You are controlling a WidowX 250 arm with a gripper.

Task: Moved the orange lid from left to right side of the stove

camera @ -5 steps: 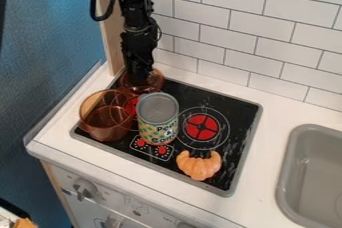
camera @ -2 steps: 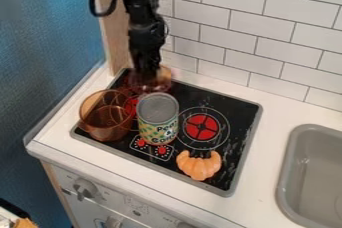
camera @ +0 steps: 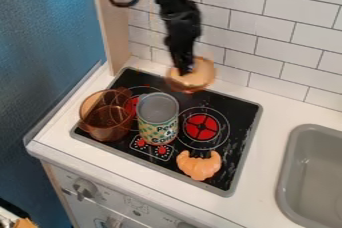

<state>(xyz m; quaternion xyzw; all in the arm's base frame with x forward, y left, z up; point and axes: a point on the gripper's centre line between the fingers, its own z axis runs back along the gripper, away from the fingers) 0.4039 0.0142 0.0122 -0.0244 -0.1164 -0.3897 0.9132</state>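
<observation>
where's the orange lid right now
In the camera view, the orange lid is at the end effector, over the stove's back edge, beyond the can.

The round, see-through orange lid [camera: 202, 79] hangs in the air (tilted, its broad face showing) at the far edge of the flat black stove [camera: 242, 118] with red burners.

"What hems the gripper [camera: 186, 71] in?"
"Tiled wall [camera: 287, 47] behind it; camera-side, an upright can [camera: 158, 124], pot [camera: 105, 124] beside that."
"Any way through?"
"Sideways from it, sinkward, over the black stovetop [camera: 240, 109]."
</observation>
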